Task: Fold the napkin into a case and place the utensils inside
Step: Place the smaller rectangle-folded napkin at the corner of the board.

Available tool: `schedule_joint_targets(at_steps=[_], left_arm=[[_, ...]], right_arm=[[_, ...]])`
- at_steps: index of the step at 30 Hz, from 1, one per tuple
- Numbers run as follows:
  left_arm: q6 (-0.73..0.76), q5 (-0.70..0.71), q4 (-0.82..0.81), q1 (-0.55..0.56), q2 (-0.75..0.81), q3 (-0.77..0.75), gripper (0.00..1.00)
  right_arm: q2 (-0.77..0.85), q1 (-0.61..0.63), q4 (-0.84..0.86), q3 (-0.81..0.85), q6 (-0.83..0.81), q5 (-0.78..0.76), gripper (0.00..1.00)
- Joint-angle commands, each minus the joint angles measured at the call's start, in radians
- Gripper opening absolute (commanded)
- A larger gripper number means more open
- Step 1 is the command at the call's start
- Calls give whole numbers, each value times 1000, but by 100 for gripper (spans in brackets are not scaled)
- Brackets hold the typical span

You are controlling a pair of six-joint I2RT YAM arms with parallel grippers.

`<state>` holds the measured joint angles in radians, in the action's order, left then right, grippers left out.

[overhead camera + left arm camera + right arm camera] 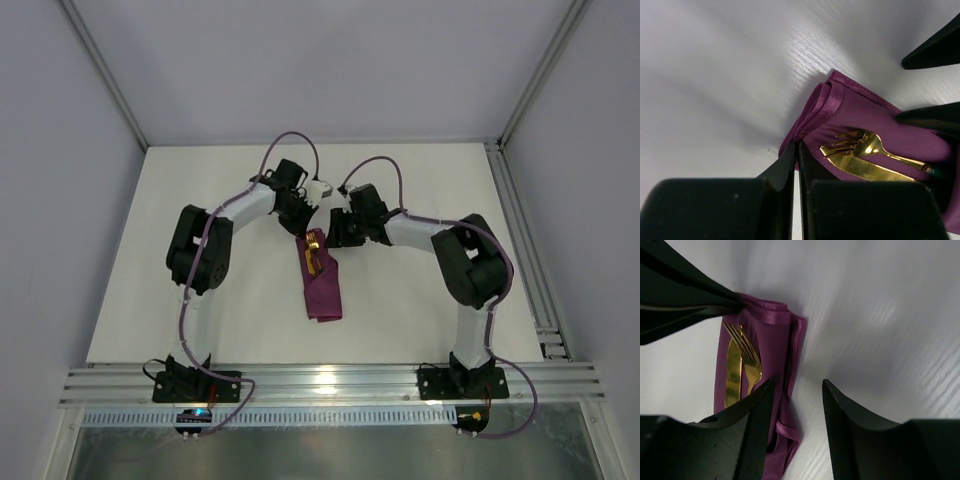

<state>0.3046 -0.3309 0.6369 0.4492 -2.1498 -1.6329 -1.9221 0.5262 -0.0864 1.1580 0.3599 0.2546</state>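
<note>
The left claw [796,150] is pinched nearly shut on the folded edge of the case [860,112]. The right claw [797,383] is partly open at the case's opposite edge and grips nothing. The fork [865,145] and knife [865,169] lie side by side on the purple cloth, gold ends showing, mid-table [420,300].

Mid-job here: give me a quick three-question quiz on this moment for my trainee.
1. Fill in: the fork and knife lie ___ on the case.
2. True or false: the right gripper is shut on the fork.
3. What does the left gripper pinch? A) the edge of the case B) the knife C) nothing
Key: 1 side by side; 2 false, it is open; 3 A.
</note>
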Motion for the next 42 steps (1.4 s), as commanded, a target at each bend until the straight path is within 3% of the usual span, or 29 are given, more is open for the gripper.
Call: schedule_joint_targets(at_steps=[1, 13, 18, 19, 21, 23, 28, 34, 42], left_arm=[[22, 39, 27, 5, -18, -25, 0], [11, 99, 26, 22, -45, -56, 4], [8, 153, 24, 22, -33, -67, 11], [10, 167, 24, 22, -32, -67, 15], [10, 203, 27, 22, -15, -67, 23], [11, 228, 33, 22, 1, -65, 35], [16, 322, 29, 20, 99, -41, 49], [30, 406, 23, 11, 218, 34, 52], [31, 385, 1, -38, 347, 163, 53]], right_arm=[[-34, -8, 79, 57, 73, 87, 47], [-141, -32, 139, 104, 157, 110, 36], [-167, -37, 146, 115, 186, 120, 17], [-164, -43, 143, 111, 198, 112, 9], [-153, -52, 131, 105, 208, 89, 4], [-143, -71, 131, 85, 220, 80, 4], [-77, -112, 119, 16, 218, 41, 4], [-5, -209, 93, -64, 205, 25, 4], [28, -383, -4, -64, 160, 40, 4]])
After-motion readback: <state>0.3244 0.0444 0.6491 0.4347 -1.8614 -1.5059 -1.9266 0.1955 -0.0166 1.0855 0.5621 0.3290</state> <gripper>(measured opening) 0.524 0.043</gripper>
